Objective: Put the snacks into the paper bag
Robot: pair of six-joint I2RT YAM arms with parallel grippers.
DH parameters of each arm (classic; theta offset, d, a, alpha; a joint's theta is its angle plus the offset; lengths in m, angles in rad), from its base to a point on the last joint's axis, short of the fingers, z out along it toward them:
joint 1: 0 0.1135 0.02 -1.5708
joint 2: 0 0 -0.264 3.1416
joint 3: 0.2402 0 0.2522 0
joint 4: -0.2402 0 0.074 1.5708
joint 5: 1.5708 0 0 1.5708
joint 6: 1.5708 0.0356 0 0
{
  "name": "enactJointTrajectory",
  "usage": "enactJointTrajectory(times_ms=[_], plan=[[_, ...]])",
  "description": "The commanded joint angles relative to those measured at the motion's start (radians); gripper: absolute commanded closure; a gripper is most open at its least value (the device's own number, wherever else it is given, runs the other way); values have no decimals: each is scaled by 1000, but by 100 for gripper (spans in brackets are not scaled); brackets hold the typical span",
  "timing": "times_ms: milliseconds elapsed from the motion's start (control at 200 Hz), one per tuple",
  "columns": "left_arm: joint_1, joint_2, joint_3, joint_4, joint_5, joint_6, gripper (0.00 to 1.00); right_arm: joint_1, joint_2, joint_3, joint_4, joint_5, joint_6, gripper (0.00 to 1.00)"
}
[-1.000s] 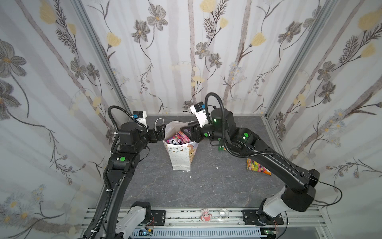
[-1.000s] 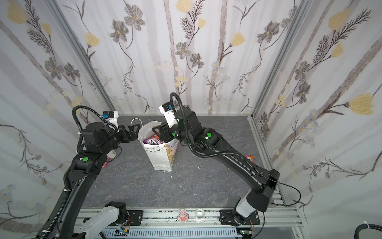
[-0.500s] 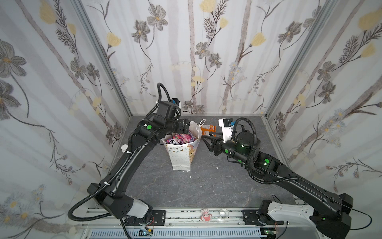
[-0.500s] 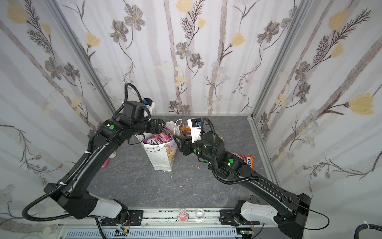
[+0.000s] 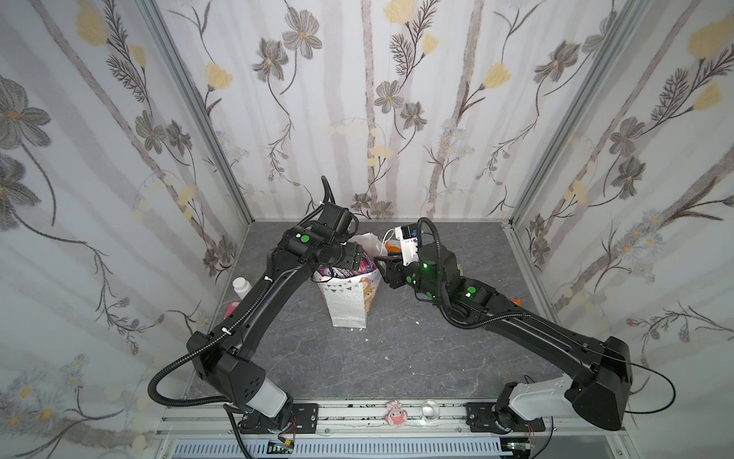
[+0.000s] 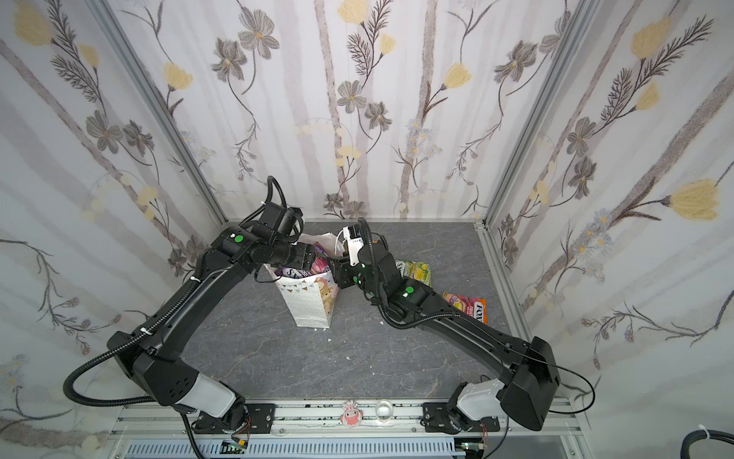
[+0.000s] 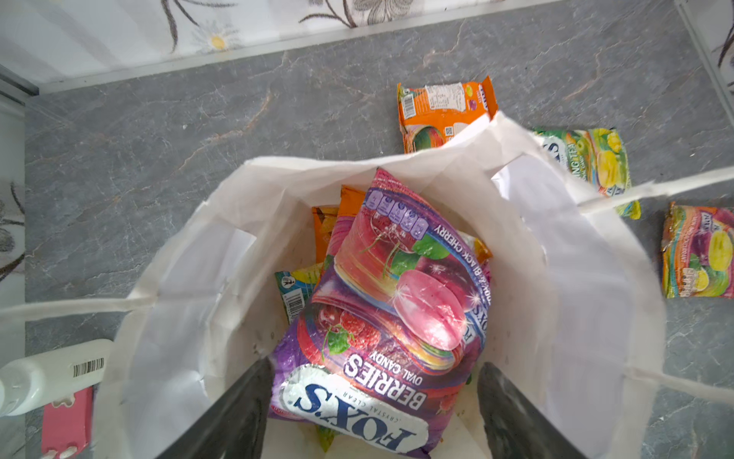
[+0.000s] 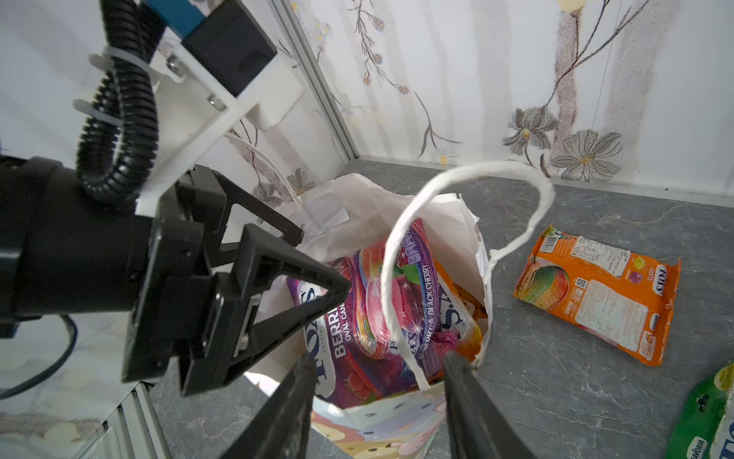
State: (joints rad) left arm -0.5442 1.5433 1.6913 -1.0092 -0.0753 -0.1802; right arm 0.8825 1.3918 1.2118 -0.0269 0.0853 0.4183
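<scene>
A white paper bag (image 5: 349,306) stands upright in the middle of the surface, mouth open. Inside, a purple berry packet (image 7: 357,381) lies on top, with more beneath.

The left arm (image 5: 258,302) reaches over the mouth from the left. Its jaws are wide apart above the purple packet and grip nothing we can see. The right arm (image 5: 516,322) comes in from the right. Its jaws are about half open at the bag's right rim, and a cord handle (image 8: 397,278) loops across the gap, unclamped.

We judge the step in hand to be settling the packets lower. We would have the right jaws steady the rim without crushing the paper. The left jaws should press the glossy purple packet straight down, clear of both handles.

Three snacks lie outside the bag:
- an orange packet (image 8: 595,294) just beyond the bag, far right
- a green packet (image 6: 415,272) to its right
- a multicoloured packet (image 6: 468,312) further right and nearer

The surface is dark grey and stone-patterned. A white bottle (image 5: 240,285) and a pink object (image 5: 230,310) sit by the left wall. Floral wallpaper panels close three sides, and a metal rail (image 5: 357,415) runs along the near edge.
</scene>
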Motion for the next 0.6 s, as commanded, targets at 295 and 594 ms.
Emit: enactJointTrajectory(times_ms=[295, 594], plan=[[4, 20, -67, 110, -4, 31, 25, -33, 77, 25, 74, -68, 16, 97], [7, 46, -141, 202, 51, 29, 35, -39, 21, -41, 130, -84, 0, 100]])
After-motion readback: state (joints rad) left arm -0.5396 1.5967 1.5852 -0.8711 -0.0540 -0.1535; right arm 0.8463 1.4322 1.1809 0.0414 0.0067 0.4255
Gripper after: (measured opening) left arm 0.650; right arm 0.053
